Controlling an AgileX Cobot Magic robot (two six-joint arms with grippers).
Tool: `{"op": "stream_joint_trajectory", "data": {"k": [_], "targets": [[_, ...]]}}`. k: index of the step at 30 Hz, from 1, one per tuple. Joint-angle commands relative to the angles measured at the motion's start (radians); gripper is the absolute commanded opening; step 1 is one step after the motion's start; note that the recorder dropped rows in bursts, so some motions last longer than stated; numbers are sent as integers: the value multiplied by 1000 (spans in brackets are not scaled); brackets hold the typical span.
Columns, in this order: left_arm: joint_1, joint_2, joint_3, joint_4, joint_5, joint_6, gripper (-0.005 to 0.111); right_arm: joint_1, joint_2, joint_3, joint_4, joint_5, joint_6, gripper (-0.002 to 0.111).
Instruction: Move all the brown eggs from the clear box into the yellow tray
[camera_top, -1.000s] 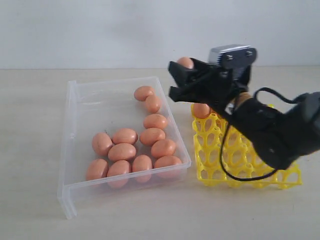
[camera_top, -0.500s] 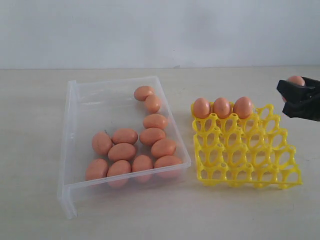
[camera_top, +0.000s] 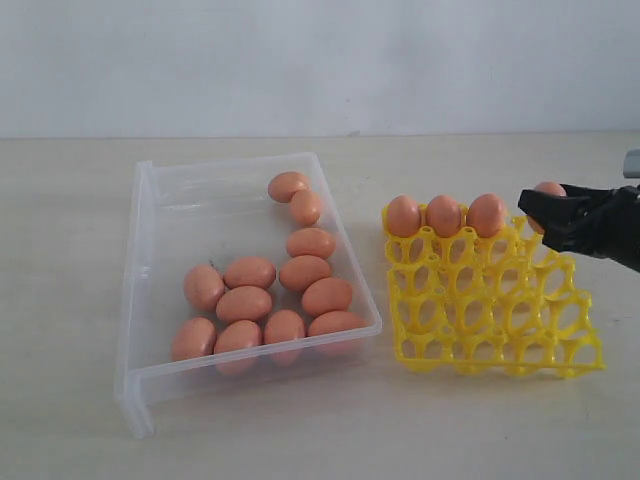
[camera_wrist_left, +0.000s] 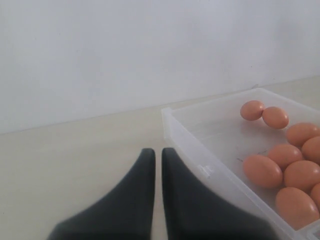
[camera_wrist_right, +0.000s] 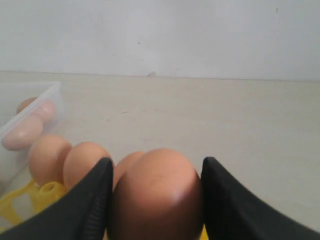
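The placing step is in hand: the right gripper (camera_top: 535, 213) pinches a brown egg (camera_wrist_right: 157, 192) just above the yellow tray (camera_top: 480, 330), with its vacant back cup seemingly beneath, so it should lower gently, then spread; the left gripper (camera_wrist_left: 156, 167) is pressed together.

1. No writing, label, brand, number or sign can be read in any of the views.
2. The clear box (camera_top: 160, 215) has only a few small dark marks on its bottom (scuffs, with no letters to make out).
3. The yellow tray (camera_top: 500, 330) and the brown eggs (camera_top: 245, 303) have plain surfaces with no print on them.
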Motion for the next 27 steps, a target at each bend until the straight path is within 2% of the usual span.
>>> {"op": "stream_joint_trajectory", "data": {"k": [1,10,16,27], "targets": [[-6,-1,4,-2,-3,-5,4,-6,30,-16,41,-19,7,0],[-6,-1,4,-2,-3,-5,4,5,61,-49,68,-19,7,0],[-6,-1,4,-2,-3,-5,4,75,106,-83,149,-19,-14,0],[-6,-1,4,-2,-3,-5,4,72,164,-83,192,-19,-93,0]]}}
